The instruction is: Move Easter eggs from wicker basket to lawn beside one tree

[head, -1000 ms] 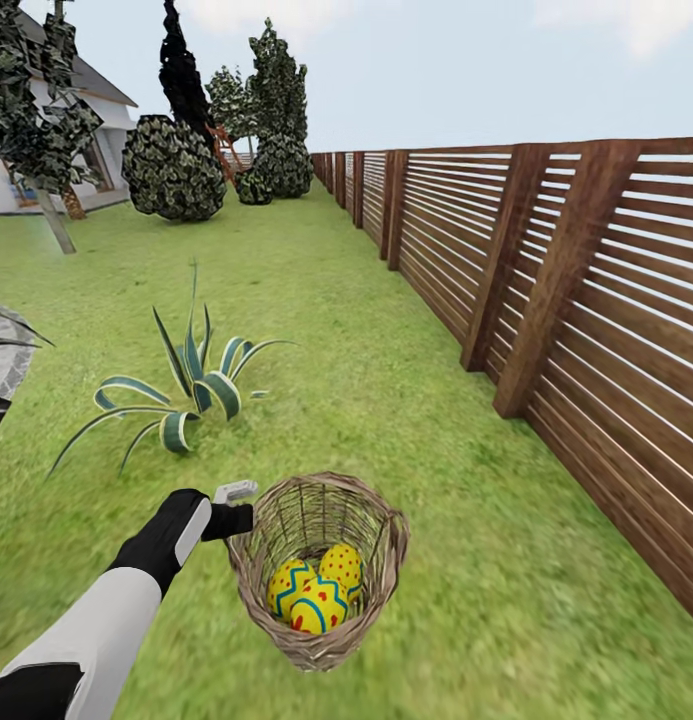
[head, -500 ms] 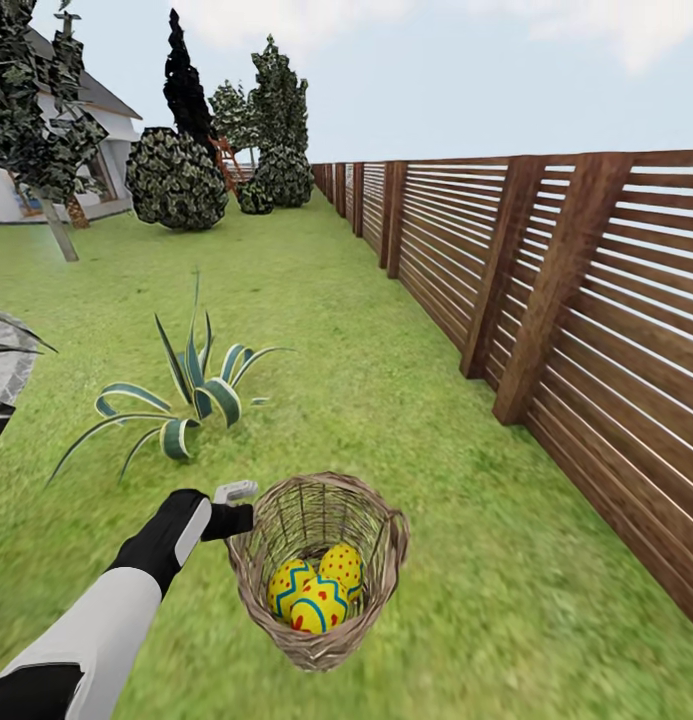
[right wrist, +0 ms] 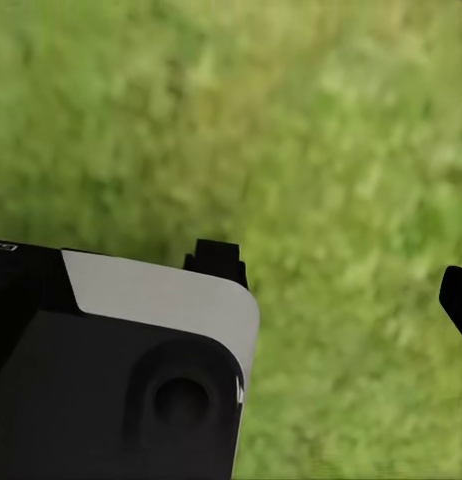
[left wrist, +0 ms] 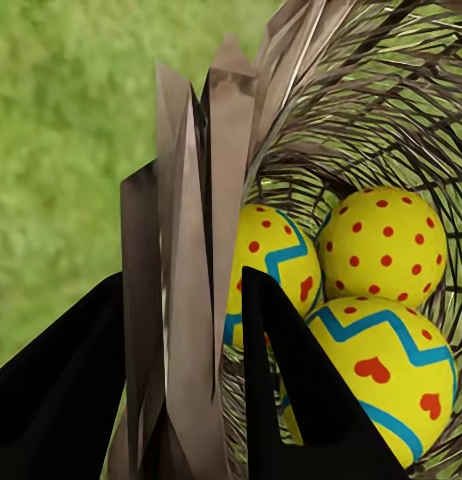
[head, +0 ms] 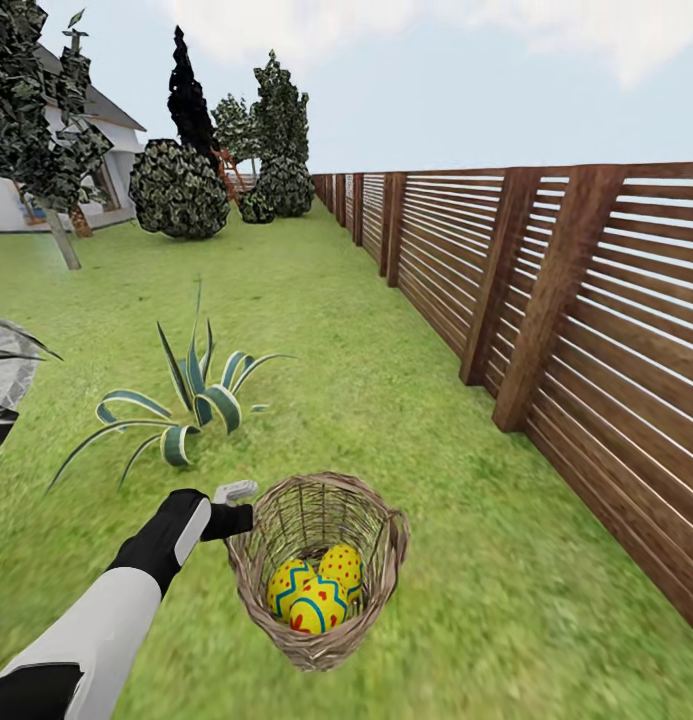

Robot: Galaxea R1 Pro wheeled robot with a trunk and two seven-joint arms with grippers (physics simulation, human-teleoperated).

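The wicker basket (head: 321,560) hangs above the lawn (head: 316,330), with my left gripper (head: 236,515) shut on its rim. In the left wrist view the woven rim (left wrist: 196,250) stands between the two black fingers (left wrist: 291,390). Three yellow Easter eggs (head: 316,588) with blue zigzags and red marks lie inside the basket (left wrist: 386,245). A tree (head: 61,235) with a pale trunk stands far off at the left, by the white house. My right gripper (right wrist: 336,275) hovers over bare grass, its fingertips (right wrist: 216,255) wide apart and holding nothing.
A brown slatted fence (head: 556,300) runs along the right side. A striped spiky plant (head: 191,395) grows just ahead of the basket, and a patch of grey stone paving lies at the left edge. Round bushes (head: 176,190) and a black tree (head: 186,95) stand far ahead.
The camera has moved: tree, bushes and fence sit slightly lower in the picture. My left arm and the basket with its eggs keep the same place in view.
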